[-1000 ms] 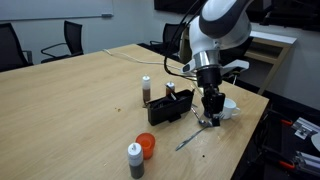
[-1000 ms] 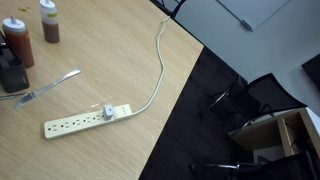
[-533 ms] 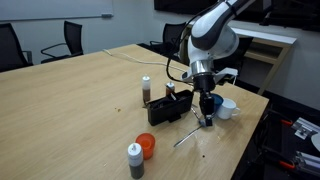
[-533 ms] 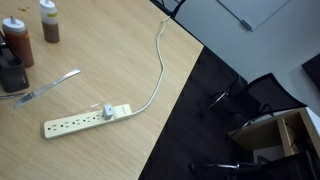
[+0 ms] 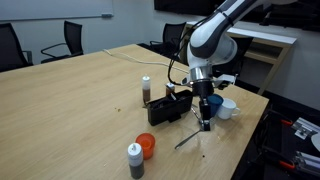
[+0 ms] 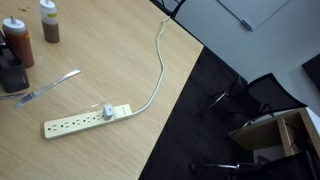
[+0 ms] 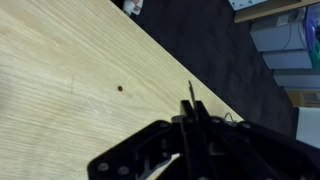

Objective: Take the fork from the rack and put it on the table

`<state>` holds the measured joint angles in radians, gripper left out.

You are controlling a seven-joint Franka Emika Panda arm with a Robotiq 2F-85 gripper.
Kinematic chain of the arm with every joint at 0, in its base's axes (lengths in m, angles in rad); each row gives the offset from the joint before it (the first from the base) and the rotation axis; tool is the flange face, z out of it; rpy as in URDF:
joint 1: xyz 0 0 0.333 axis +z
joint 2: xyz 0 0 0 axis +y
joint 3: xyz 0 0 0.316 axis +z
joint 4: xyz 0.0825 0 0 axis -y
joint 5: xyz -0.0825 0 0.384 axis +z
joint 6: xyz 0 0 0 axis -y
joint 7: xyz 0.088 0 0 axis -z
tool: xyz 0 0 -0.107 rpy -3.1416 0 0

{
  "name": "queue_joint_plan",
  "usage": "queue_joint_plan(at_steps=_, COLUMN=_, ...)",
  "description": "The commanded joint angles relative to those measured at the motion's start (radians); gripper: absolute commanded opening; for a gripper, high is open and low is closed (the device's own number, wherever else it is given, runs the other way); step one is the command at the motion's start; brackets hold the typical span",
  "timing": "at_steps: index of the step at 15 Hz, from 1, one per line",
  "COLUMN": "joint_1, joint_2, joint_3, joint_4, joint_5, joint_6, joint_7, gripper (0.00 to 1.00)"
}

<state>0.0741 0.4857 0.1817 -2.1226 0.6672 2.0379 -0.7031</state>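
Fork (image 6: 49, 85) lies flat on the desk (image 6: 110, 50) just beside the black rack (image 5: 168, 110), so the job looks done. Claw (image 5: 205, 122) hangs over one end, pinched narrow, holding nothing.

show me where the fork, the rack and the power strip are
fork (image 5: 188, 138): in an exterior view, on the middle of its thin shaft.
rack (image 5: 168, 110): in an exterior view, on its black side wall.
power strip (image 6: 87, 121): in an exterior view, on the middle of its top face.
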Motion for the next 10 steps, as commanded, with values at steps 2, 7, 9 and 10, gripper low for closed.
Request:
queue_joint_plan(at_steps=2, joint_1=-0.008, joint_2=0.021, joint_3=0.010, joint_4=0.013, joint_5=0.011, joint_6=0.023, joint_7=0.074, gripper=0.02)
queue_joint_plan(at_steps=7, joint_1=0.063, joint_2=0.030, joint_3=0.004, joint_4=0.022, joint_5=-0.257, joint_6=0.092, joint_7=0.176, gripper=0.02)
queue_joint_plan(at_steps=9, joint_1=0.095, joint_2=0.025, joint_3=0.013, joint_4=0.029, joint_5=-0.375, joint_6=0.095, joint_7=0.228, gripper=0.02)
queue_joint_plan(at_steps=10, joint_1=0.111, joint_2=0.024, joint_3=0.014, joint_4=0.035, joint_5=-0.436, joint_6=0.098, joint_7=0.258, gripper=0.02)
